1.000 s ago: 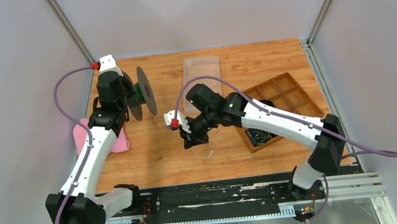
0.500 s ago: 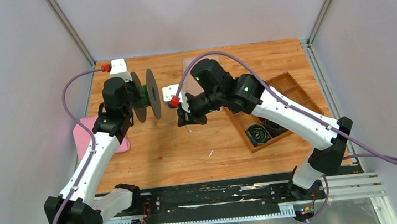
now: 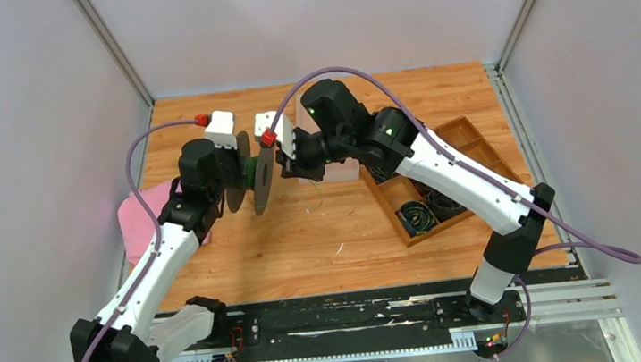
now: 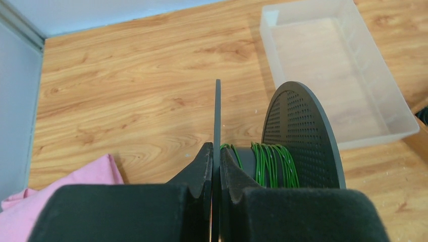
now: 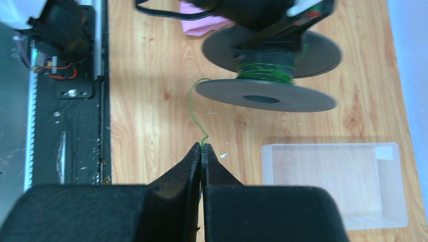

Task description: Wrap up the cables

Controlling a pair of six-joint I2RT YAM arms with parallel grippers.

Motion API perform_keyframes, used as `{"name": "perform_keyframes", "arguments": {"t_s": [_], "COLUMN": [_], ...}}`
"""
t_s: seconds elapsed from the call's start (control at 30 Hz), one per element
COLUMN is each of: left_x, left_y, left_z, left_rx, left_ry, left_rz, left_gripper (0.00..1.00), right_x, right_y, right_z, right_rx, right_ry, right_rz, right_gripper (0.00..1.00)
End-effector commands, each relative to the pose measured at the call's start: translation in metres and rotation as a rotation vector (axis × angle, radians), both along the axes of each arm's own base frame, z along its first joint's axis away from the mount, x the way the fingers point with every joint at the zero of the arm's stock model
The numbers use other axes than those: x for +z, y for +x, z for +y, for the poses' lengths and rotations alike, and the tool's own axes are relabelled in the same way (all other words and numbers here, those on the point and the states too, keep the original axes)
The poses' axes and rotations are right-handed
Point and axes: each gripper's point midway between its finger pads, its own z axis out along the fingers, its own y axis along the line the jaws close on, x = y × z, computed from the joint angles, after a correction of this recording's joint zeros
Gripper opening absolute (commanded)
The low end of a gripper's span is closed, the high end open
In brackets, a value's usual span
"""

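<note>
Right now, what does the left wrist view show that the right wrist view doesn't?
Only left wrist: the left tool shut on the edge of one flange of the spool. Only right wrist: the right tool shut on the loose end of the wire, plus the rail. Both: the spool, green wire wound on it, the bin and the cloth.
</note>
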Motion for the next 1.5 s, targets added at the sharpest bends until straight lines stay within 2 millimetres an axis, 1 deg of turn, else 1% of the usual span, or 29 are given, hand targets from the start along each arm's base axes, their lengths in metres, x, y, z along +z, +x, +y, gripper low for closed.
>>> {"name": "perform_keyframes", "arguments": {"t_s": [0.0, 0.1, 0.27, 0.43, 0.6, 0.77, 0.9, 1.13, 1.3, 1.43, 1.47], "left_x": [0.02, 0.013, 0.005, 0.002, -0.002, -0.002, 0.004, 0.012, 0.02, 0.028, 0.031], "left_y": [-0.005, -0.009, -0.013, -0.018, -0.024, -0.033, -0.038, -0.05, -0.056, -0.057, -0.057], "left_z": [-0.021, -0.026, -0.032, -0.038, -0.048, -0.064, -0.073, -0.089, -0.095, -0.098, -0.097], "left_rx": [-0.117, -0.141, -0.172, -0.211, -0.276, -0.382, -0.428, -0.528, -0.565, -0.573, -0.57], "left_ry": [0.031, 0.075, 0.109, 0.112, 0.108, 0.094, 0.064, 0.018, -0.014, -0.037, -0.045], "left_rz": [-0.09, -0.083, -0.076, -0.073, -0.061, -0.05, -0.045, -0.035, -0.033, -0.035, -0.036], "left_gripper": [0.0, 0.0, 0.0, 0.0, 0.0, 0.0, 0.0, 0.0, 0.0, 0.0, 0.0], "right_x": [0.018, 0.028, 0.044, 0.048, 0.044, 0.029, 0.009, -0.019, -0.039, -0.057, -0.065], "right_y": [0.035, 0.05, 0.067, 0.086, 0.106, 0.123, 0.132, 0.157, 0.168, 0.169, 0.168], "right_z": [-0.003, -0.005, -0.013, -0.023, -0.033, -0.039, -0.044, -0.066, -0.082, -0.092, -0.094], "right_rx": [-0.12, -0.153, -0.195, -0.251, -0.294, -0.307, -0.309, -0.35, -0.374, -0.369, -0.364], "right_ry": [0.032, 0.051, 0.081, 0.083, 0.081, 0.059, 0.029, 0.009, -0.009, -0.01, -0.013], "right_rz": [-0.037, -0.059, -0.096, -0.128, -0.132, -0.128, -0.114, -0.096, -0.075, -0.046, -0.035], "right_gripper": [0.01, 0.01, 0.01, 0.01, 0.01, 0.01, 0.01, 0.01, 0.01, 0.01, 0.01]}}
